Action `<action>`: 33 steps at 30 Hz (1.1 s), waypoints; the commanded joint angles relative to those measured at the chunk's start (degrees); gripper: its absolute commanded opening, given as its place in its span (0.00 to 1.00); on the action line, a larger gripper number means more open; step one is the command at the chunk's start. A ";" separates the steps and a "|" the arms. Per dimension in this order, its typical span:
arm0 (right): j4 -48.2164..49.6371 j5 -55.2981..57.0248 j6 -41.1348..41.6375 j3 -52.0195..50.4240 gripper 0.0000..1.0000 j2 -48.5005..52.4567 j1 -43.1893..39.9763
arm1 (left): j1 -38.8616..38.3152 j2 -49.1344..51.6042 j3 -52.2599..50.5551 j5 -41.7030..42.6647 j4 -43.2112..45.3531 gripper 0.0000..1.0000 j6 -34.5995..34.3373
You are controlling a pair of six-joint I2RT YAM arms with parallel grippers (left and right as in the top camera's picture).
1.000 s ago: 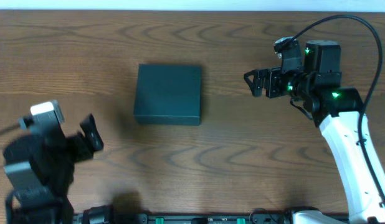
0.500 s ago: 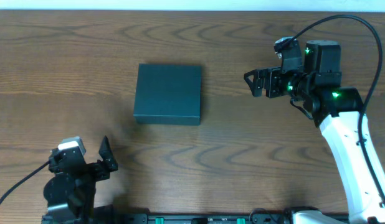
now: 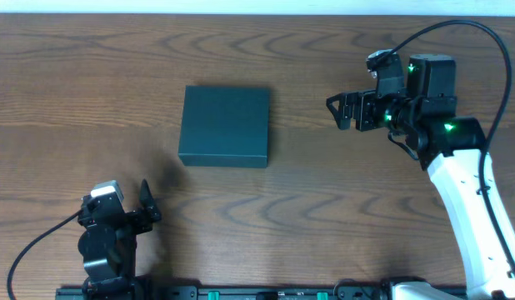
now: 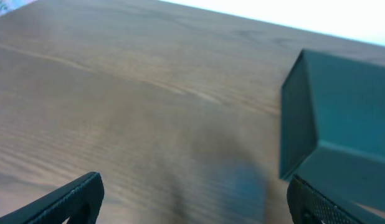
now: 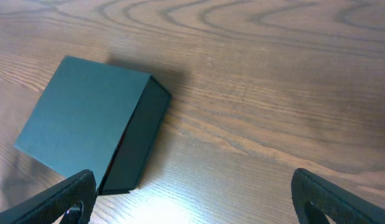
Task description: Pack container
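Note:
The container [image 3: 225,127], a dark grey-green squarish shallow box with its lid shut, lies on the wooden table left of centre. It shows at the right in the left wrist view [image 4: 342,118] and at the left in the right wrist view [image 5: 86,118]. My left gripper [image 3: 147,202] is open and empty near the front edge, below and left of the container; its jaws frame bare wood in the left wrist view [image 4: 195,199]. My right gripper [image 3: 338,111] is open and empty, well to the right of the container, with bare wood between its jaws in the right wrist view [image 5: 195,199].
The wooden table [image 3: 266,208] has a white strip along its far edge. The right arm's white link [image 3: 470,192] runs down the right side. The left arm's base [image 3: 103,250] sits at the front edge.
My left arm has turned a little, its gripper moving almost straight down. The right arm and the container have not moved.

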 commanded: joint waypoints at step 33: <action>-0.02 -0.07 -0.59 0.57 0.99 -0.11 -0.02 | -0.20 -4.48 -3.61 -4.22 0.83 0.95 0.74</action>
